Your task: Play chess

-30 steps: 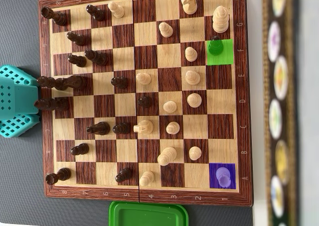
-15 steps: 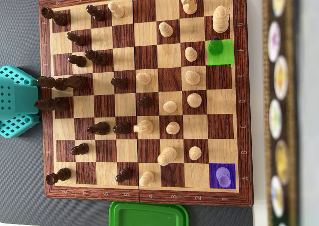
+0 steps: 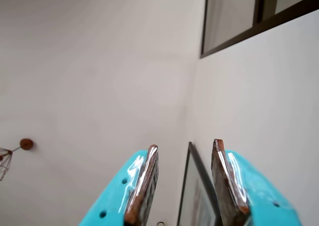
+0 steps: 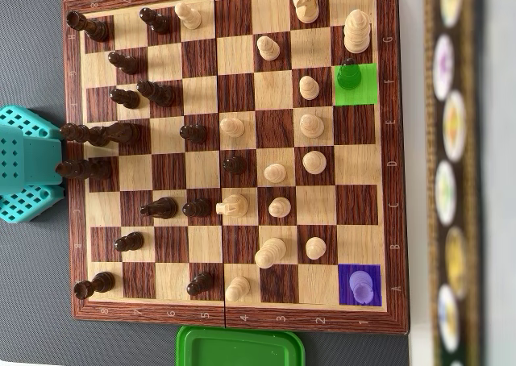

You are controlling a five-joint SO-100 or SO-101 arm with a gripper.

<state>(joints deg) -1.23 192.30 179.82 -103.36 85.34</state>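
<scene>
Chessboard (image 4: 234, 318) seen mid-game from above.
A piece (image 4: 349, 74) is tinted green on a green square; another (image 4: 362, 286) is tinted purple.

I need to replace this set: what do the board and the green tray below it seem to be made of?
The chessboard looks like wood or wood veneer: grain shows in light and dark squares, with a slight sheen. The green tray looks like moulded plastic: uniform colour, rounded corners, smooth raised rim.
</scene>
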